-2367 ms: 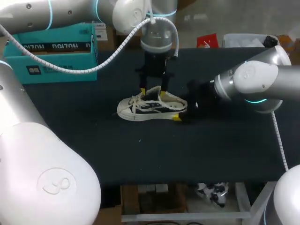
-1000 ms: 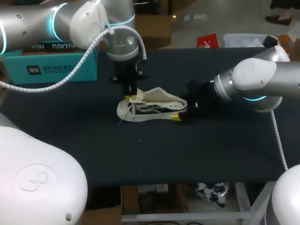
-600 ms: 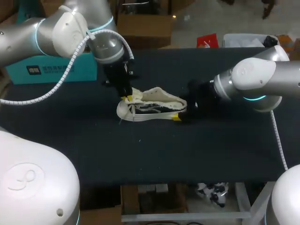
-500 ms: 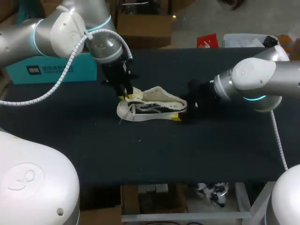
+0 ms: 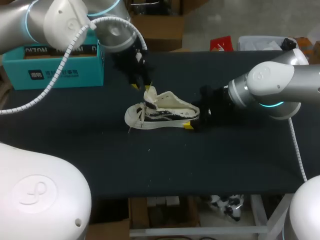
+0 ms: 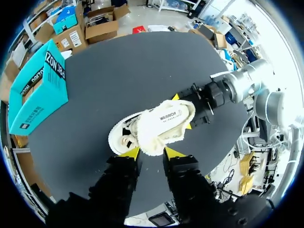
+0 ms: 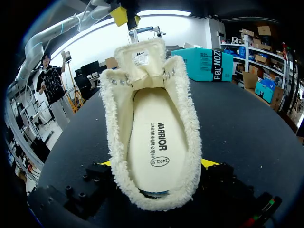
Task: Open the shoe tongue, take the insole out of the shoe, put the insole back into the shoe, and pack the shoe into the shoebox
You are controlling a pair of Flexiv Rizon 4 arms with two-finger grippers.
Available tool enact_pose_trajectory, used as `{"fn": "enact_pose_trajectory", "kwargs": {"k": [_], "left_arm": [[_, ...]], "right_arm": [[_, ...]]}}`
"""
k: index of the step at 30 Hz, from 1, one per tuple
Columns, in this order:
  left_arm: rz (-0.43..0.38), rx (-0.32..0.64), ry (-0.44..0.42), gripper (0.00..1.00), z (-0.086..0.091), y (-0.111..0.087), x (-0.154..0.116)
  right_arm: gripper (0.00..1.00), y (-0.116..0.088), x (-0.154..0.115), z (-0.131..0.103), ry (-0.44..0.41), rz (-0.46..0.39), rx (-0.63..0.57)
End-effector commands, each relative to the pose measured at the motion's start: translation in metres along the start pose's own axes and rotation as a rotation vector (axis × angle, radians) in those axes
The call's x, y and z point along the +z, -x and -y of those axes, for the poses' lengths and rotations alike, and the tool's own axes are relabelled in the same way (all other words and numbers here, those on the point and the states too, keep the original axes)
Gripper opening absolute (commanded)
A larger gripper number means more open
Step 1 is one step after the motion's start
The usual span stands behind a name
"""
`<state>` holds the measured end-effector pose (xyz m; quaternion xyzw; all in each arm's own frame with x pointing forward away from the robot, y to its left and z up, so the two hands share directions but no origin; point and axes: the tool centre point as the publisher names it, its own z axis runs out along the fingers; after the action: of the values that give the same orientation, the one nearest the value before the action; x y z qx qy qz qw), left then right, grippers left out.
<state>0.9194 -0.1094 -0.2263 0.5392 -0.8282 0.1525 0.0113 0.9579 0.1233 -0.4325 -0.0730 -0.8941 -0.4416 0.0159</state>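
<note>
the teal shoebox (image 5: 52, 65) sits open at the far left corner of the dark table (image 5: 225, 160), well apart from the shoe. the left arm comes in from that corner and slants down over the table, wrist angled toward the shoe's front. the left gripper (image 5: 144, 86) is closing on the top edge of the shoe tongue (image 5: 150, 94), which stands pulled up and away from the opening.

the fleece-lined sneaker (image 5: 160, 114) rests on its sole near the middle of the table. its long axis runs side to side, toe toward the shoebox side and heel toward the right arm. the cream insole (image 7: 154, 142) lies flat inside.

the right arm reaches in low from the right, forearm nearly level. the right gripper (image 7: 157, 164) clamps the heel, a yellow tip pressed on each side.
</note>
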Motion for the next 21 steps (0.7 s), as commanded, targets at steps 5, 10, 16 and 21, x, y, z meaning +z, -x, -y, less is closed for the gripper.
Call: {"fn": "enact_pose_trajectory", "kwargs": {"k": [5,10,16,21], "left_arm": [[-0.048,0.700,0.224,0.00,0.017,-0.018,-0.003],[-0.048,0.700,0.224,0.00,0.017,-0.018,-0.003],[-0.035,0.744,0.236,0.00,0.025,-0.021,0.015],[-0.035,0.804,0.244,0.00,0.027,-0.028,0.046]], "right_arm": [[0.00,-0.001,0.003,0.006,0.002,-0.002,-0.001],[0.00,-0.001,0.003,0.006,0.002,-0.002,-0.001],[0.00,-0.001,0.003,0.006,0.002,-0.002,-0.001],[0.00,-0.001,0.003,0.006,0.002,-0.002,-0.001]]}}
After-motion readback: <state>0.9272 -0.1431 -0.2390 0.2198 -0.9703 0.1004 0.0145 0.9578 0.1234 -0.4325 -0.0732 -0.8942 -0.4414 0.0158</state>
